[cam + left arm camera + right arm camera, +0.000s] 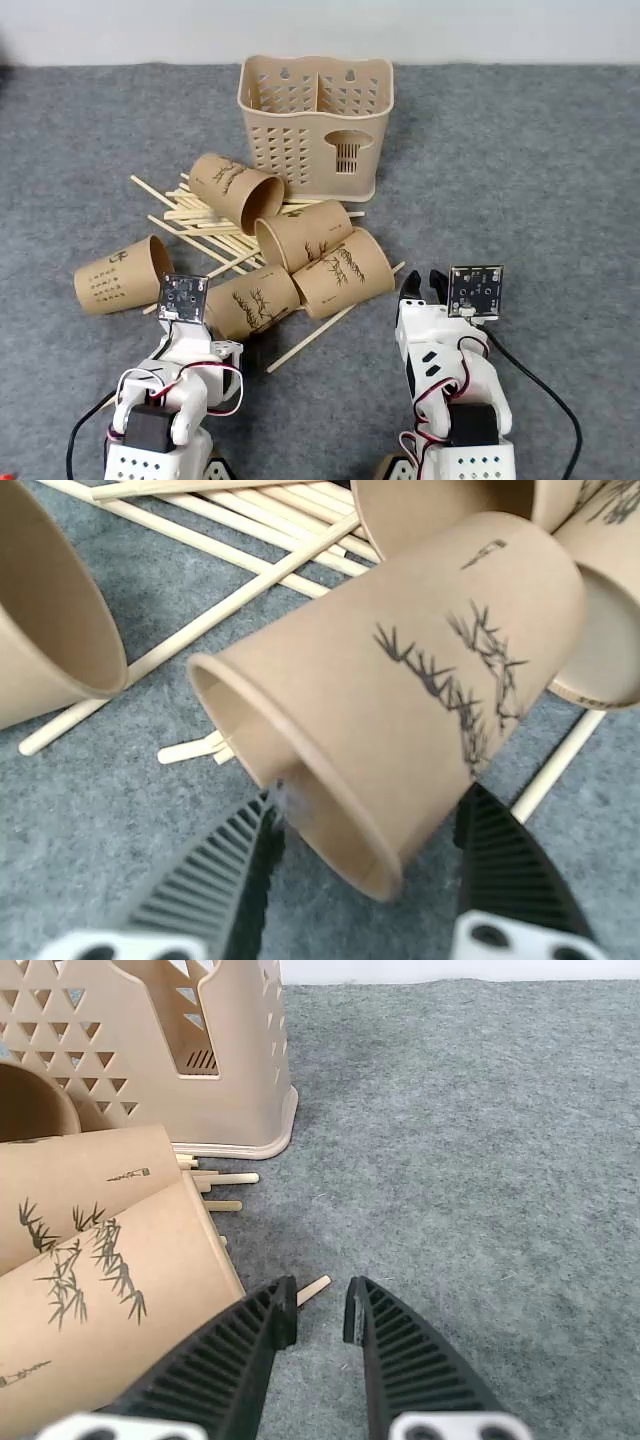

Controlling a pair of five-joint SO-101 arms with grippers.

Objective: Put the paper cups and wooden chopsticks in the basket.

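left gripper (372,805), spread astride a paper cup (400,680): close gently near its rim, avoiding crushing; right gripper (318,1310) slightly parted, empty.

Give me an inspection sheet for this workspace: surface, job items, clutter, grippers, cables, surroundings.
Surface: grey felt mat, flat.
Job's things: five paper cups lying on their sides; wooden chopsticks scattered under and around them; basket upright behind the pile, neither seen inside.
Clutter: nothing seen.
Grippers: left gripper open, jaws either side of a bamboo-print cup at its rim; right gripper slightly open, holding nothing, over the mat.
Cables: wires looped on both arms; black cable trailing on the mat by the right arm.
Surroundings: pale wall behind the mat.
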